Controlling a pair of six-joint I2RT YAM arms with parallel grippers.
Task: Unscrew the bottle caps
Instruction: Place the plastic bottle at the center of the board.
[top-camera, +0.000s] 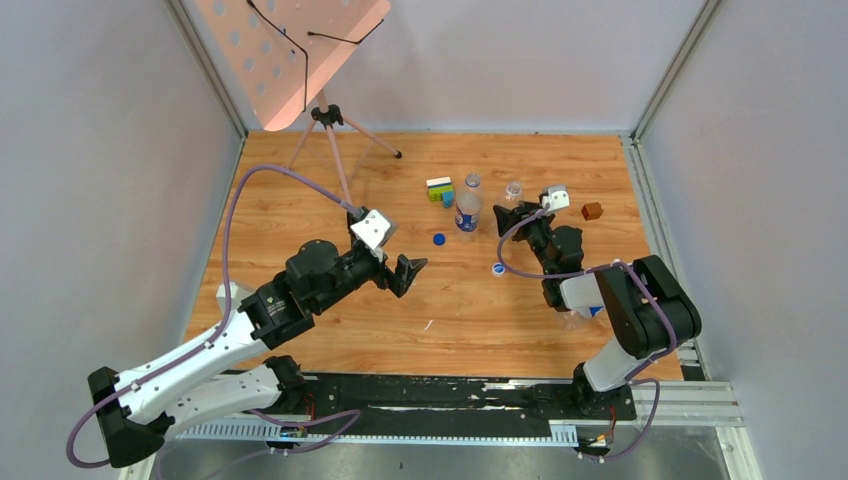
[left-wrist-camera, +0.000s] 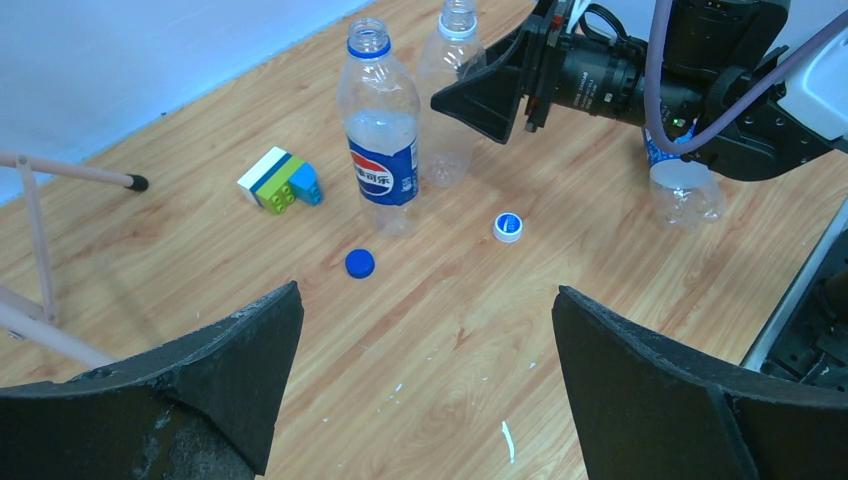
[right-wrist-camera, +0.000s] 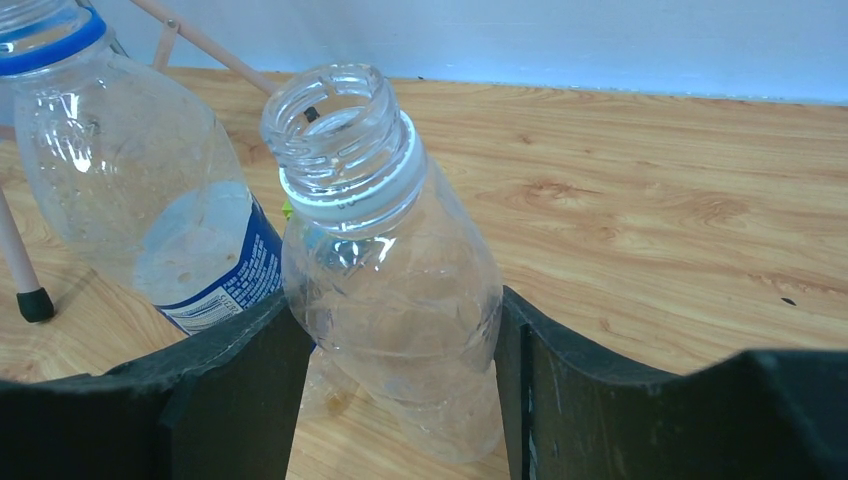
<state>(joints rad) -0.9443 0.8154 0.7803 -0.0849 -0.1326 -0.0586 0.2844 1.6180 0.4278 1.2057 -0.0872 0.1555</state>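
Bottle caps lie loose on the wooden table (left-wrist-camera: 430, 300): a dark blue round plastic cap (left-wrist-camera: 359, 263) and a whitish round plastic cap (left-wrist-camera: 508, 227). Both are ahead of the left gripper (left-wrist-camera: 430, 350), whose jaws hang wide and empty, arm stretched high. The right gripper (right-wrist-camera: 400, 350), its arm folded forward, clasps the uncapped unlabelled clear plastic bottle (right-wrist-camera: 390, 280) by its body, beside the blue-labelled clear plastic bottle (right-wrist-camera: 150, 200).

The left gripper (left-wrist-camera: 425, 300) has its jaws spread wide above the bench (left-wrist-camera: 450, 390); beyond, a dark blue cap (left-wrist-camera: 359, 263) and a whitish cap (left-wrist-camera: 508, 227) lie before the labelled bottle (left-wrist-camera: 380, 140) and unlabelled bottle (left-wrist-camera: 447, 110), both uncapped
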